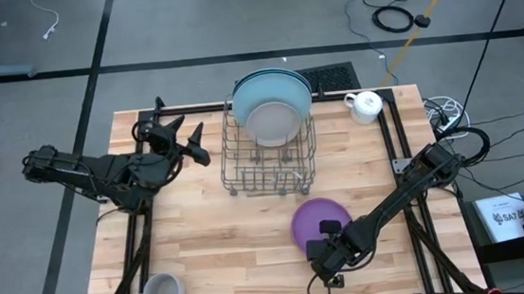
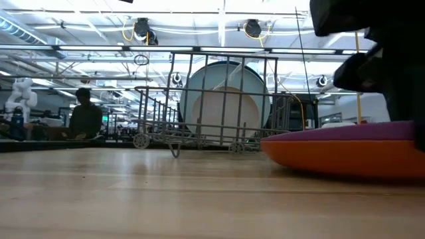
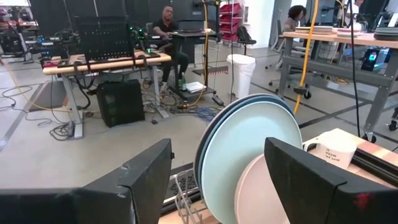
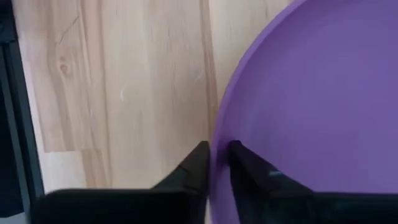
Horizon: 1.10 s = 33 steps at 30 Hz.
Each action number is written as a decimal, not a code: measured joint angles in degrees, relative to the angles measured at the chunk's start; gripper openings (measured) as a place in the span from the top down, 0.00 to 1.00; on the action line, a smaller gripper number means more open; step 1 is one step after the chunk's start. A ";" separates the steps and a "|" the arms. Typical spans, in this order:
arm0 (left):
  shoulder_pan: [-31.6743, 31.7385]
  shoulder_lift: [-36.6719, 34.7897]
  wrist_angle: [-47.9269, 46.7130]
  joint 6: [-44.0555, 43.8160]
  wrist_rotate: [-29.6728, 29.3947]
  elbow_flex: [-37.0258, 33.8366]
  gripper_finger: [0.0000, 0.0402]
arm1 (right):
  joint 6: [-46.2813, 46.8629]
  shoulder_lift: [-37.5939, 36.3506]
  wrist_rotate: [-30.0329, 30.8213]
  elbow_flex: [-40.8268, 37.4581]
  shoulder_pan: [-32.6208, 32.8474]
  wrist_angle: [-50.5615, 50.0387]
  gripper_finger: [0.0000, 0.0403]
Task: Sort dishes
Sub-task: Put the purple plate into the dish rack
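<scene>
Jaws of the right gripper (image 4: 214,163) stand nearly together, pinching the rim of the purple plate (image 4: 311,93), one finger (image 4: 193,165) outside the edge over the wood and the other inside on the plate's face. From above, that gripper (image 1: 321,253) sits at the near edge of the purple plate (image 1: 318,220), on the front right part of the table (image 1: 213,237). At table height the purple plate (image 2: 352,131) lies flat on top of an orange plate (image 2: 339,156), and both rest on the wood.

Beyond the closed fingers, toward the back of the table, a wire dish rack (image 1: 270,156) holds plates standing on edge: a large light blue plate (image 1: 271,91), a dark blue plate (image 1: 299,75) behind it, and a smaller pale plate (image 1: 271,122) in front.

Left of the rack, the left gripper (image 1: 188,139) hangs with its fingers spread wide and nothing between them, facing the racked plates (image 3: 242,149).

A white mug (image 1: 365,106) stands right of the rack at the back, and a grey mug (image 1: 162,292) at the front left corner. People sit at desks in the room behind.
</scene>
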 joint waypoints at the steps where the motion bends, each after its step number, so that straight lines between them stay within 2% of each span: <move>1: 0.00 0.00 0.03 0.00 -0.03 0.00 0.36 | -0.41 -0.25 0.26 0.01 0.02 -0.02 0.93; 5: 0.00 0.00 0.35 0.00 -0.03 0.00 0.36 | -1.67 -0.38 0.35 0.86 0.23 -1.22 0.98; 12: 0.00 0.00 0.42 0.00 -0.03 0.00 0.36 | -3.63 -0.26 -2.33 5.11 0.35 -7.34 0.97; 24: -0.22 0.00 2.08 0.08 0.60 0.00 0.36 | -7.91 -0.16 -2.77 16.17 0.35 -19.99 0.99; 33: -3.03 0.00 7.13 7.22 1.51 0.00 0.36 | -11.91 -0.14 1.96 25.32 0.51 -27.41 0.99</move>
